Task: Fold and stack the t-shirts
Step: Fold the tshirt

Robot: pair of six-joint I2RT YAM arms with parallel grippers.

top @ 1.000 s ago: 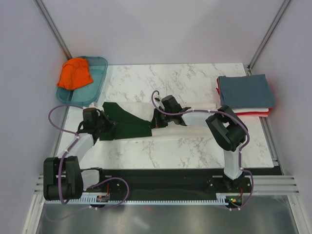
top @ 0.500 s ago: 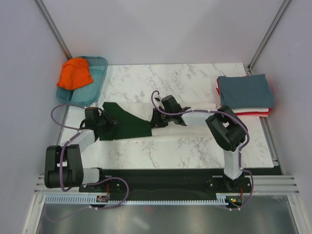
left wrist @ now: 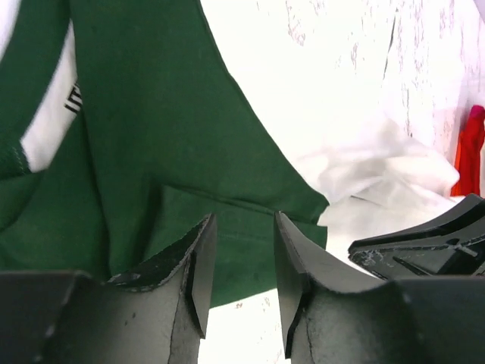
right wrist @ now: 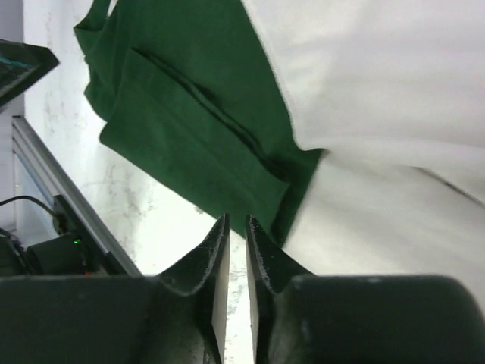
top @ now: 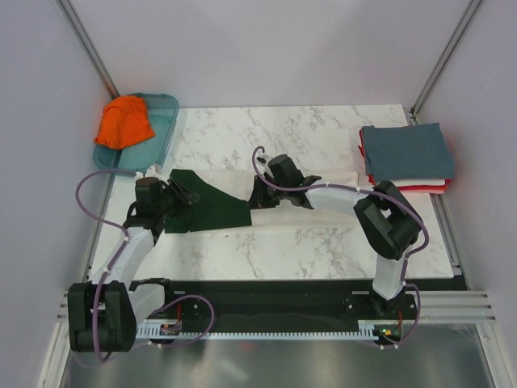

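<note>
Left claw (left wrist: 242, 220) spread, right claw (right wrist: 236, 220) pressed together over green-sleeved cream cloth t-shirt (top: 214, 210); far-left teal plastic tray (top: 166, 121) holds orange t-shirt (top: 123, 123).

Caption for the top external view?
Mid-fold: left gripper and right gripper at the cream-and-green t-shirt; folded stack right, orange t-shirt in tray.

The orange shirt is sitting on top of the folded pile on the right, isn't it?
No. The orange shirt is sitting in the teal tray at the far left, not on top of the folded pile on the right. The top external view shows it.
</note>
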